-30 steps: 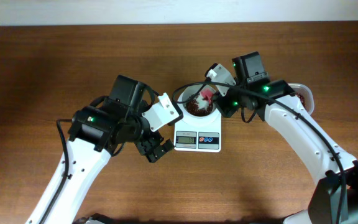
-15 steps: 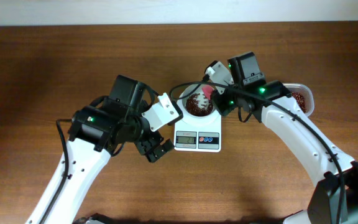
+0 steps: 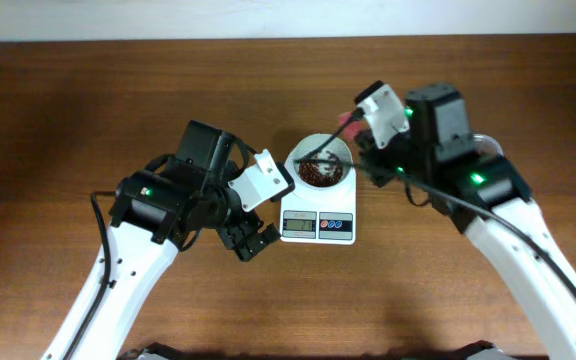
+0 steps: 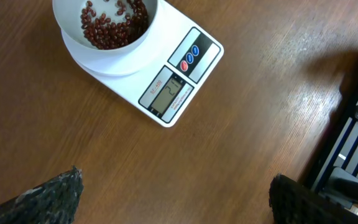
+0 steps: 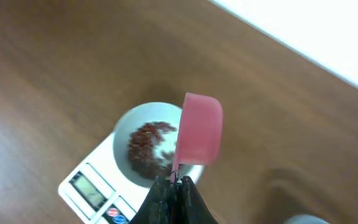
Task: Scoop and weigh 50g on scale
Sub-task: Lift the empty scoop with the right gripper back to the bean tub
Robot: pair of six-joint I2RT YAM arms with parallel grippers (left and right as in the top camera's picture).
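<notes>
In the last second the left gripper (image 3: 251,241), nearest the robot, had not moved. It hung over bare table short of the scale (image 4: 173,93), its fingers spread wide and holding nothing. The change was on the far side. The right gripper (image 5: 173,186), pressed together on the handle of the pink scoop (image 5: 199,129), had lifted out of the bowl (image 4: 67,25) and drawn back to the right. The scoop now hung clear above the bowl's far rim, turned on its side, with nothing visible in it. That looked like a load just tipped out, so the next step was probably to read the weight and decide whether another scoop was needed.

The scale sat mid-table between the arms, its display facing the robot, the digits showing a number in the twenties. The bowl stood on its platform with a shallow layer of red beans (image 4: 114,22) that left much of the white wall bare. The tub, seen a second earlier, was now hidden by the right arm, so its fill could not be told.
</notes>
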